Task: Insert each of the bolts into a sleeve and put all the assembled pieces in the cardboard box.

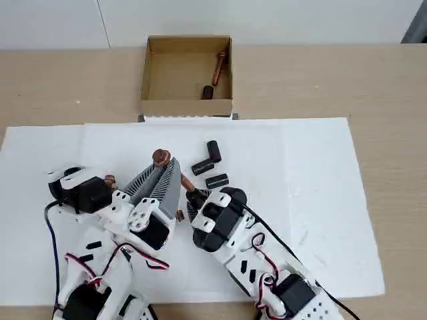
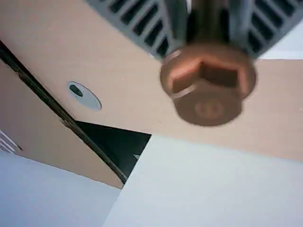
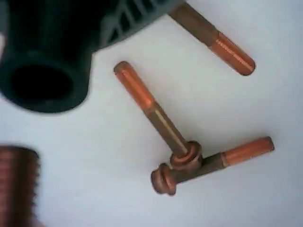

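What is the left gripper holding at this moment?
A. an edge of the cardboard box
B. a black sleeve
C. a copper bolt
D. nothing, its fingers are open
C: the left gripper is shut on a copper bolt, whose hex head sticks out past the gripper's tip in the left wrist view.

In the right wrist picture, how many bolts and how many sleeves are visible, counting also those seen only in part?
bolt: 4
sleeve: 1
total: 5
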`<state>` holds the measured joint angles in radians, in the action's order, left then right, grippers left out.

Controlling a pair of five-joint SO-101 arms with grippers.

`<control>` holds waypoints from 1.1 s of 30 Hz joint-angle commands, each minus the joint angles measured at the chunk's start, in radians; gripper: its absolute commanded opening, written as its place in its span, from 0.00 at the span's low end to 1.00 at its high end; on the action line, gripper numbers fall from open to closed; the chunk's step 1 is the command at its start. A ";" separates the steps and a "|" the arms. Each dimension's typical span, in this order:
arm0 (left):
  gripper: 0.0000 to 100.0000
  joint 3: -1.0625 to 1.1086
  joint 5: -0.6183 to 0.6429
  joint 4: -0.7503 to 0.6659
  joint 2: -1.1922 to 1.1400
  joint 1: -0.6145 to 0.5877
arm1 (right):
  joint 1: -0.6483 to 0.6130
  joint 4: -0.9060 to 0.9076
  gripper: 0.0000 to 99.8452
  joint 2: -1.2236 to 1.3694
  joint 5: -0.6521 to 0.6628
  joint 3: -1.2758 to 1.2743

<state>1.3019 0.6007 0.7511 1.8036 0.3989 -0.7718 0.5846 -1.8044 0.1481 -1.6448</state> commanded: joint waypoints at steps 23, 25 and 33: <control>0.01 0.094 0.005 0.052 0.011 0.095 | 0.016 -0.028 0.00 -0.010 0.078 0.106; 0.01 0.096 0.003 0.052 0.011 0.143 | 0.018 -0.028 0.00 -0.010 0.078 0.106; 0.01 0.166 -0.083 0.127 0.012 0.193 | 0.019 -0.028 0.00 -0.010 0.080 0.106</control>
<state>1.4630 0.5301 0.8477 1.8113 0.5524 -0.7518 0.5861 -1.8013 0.2186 -1.6111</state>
